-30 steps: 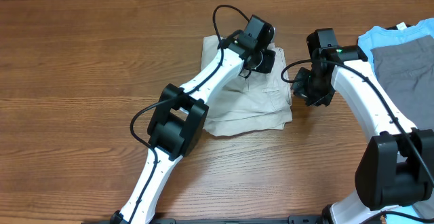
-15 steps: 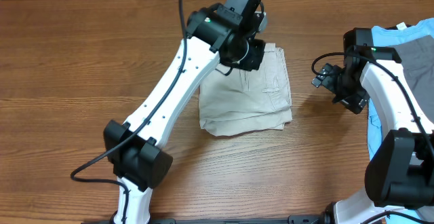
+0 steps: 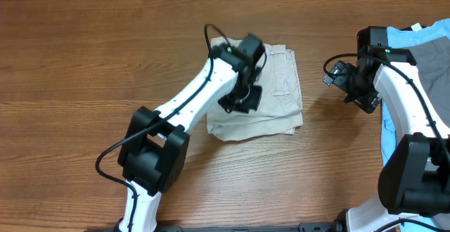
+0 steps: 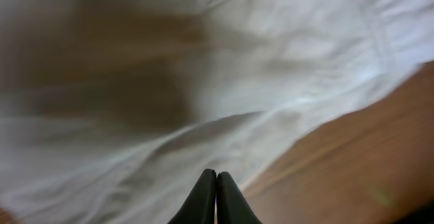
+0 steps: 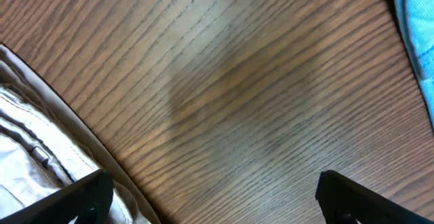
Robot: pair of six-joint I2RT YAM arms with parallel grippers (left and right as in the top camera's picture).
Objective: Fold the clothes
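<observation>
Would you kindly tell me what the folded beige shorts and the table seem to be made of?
The shorts look like matte woven cotton: soft creases, stitched seams. The table looks like wood or wood-grain laminate, low sheen; its streaky grain shows, but which one is unclear.

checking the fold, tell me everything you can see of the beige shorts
The beige shorts lie flat on the wooden table, folded into a rough rectangle with layered edges showing along the near side. The cloth looks like light, creased cotton, with stitched seams on top. The shut left hand hangs over their left part; whether it presses the cloth cannot be told.
</observation>
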